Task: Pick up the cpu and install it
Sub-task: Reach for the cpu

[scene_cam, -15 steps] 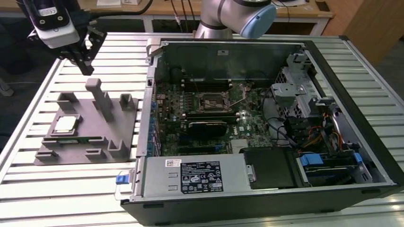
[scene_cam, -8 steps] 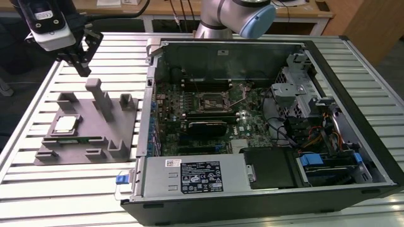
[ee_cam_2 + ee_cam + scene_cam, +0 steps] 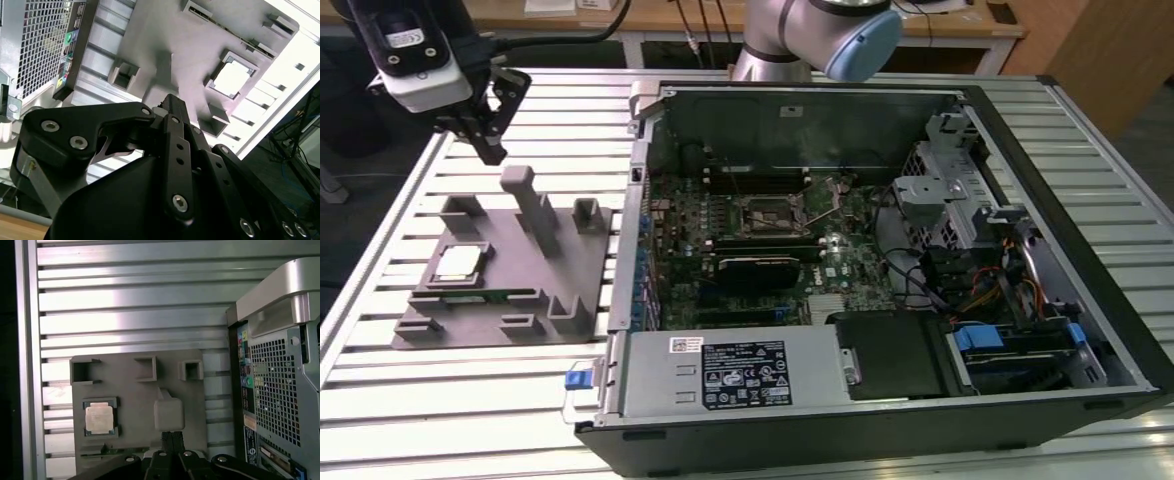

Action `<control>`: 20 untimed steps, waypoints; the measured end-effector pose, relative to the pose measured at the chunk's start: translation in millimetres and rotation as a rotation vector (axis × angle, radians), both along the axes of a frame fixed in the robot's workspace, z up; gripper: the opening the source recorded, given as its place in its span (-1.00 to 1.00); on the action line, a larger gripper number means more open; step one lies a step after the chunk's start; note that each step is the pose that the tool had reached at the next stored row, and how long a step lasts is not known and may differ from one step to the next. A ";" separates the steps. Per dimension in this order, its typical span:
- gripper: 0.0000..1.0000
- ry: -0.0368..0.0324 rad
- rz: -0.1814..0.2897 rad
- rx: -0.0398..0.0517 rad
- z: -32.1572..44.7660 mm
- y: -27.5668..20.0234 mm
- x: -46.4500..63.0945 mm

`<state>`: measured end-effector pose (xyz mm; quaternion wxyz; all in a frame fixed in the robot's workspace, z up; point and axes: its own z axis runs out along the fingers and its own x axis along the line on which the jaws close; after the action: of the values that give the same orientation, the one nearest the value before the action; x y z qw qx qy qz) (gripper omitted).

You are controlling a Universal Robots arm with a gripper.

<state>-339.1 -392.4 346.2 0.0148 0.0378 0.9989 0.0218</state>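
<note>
The tool hangs closed and empty over the tray. The cpu lies there unpicked, so I'd say grasping calls for opening.

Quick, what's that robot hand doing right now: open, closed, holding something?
Hand: closed, holding nothing; it hovers over the grey plastic tray, where the small silvery square cpu lies.
</note>
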 end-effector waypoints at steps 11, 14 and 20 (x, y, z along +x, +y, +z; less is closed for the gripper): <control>-0.79 -0.0001 0.000 0.0001 -9.9 3.0 -18.3; -0.79 -0.0001 0.000 0.0000 -12.8 3.4 -24.5; -0.79 -0.0001 0.000 0.0001 -20.3 3.5 -35.7</control>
<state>-374.8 -388.9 325.9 0.0149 0.0378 0.9989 0.0218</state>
